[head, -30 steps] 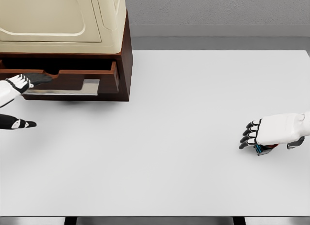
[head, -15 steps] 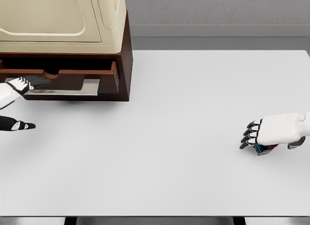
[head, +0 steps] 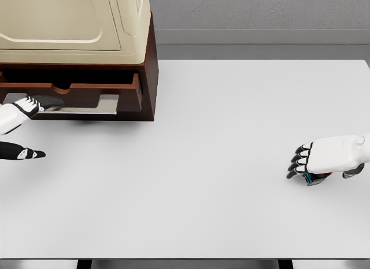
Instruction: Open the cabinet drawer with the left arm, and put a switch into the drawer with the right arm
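left hand fingers extended at drawer handle, no firm hook: slip risk | right hand curled around switch | drawer barely open: insertion blocked

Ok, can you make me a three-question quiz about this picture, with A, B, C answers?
1. Where is the cabinet?
A. far left of the table
B. far right
C. near edge, middle

2. What colour is the drawer front?
A. blue
B. brown
C. green

3. What is the right hand doing?
A. lying flat and open, far from anything
B. pushing the cabinet
C. curled over a small switch

Answers:
1 A, it stands at the table's back left corner.
2 B, the wood is dark brown under the cream top.
3 C, the fingers bend over a small dark thing on the table.
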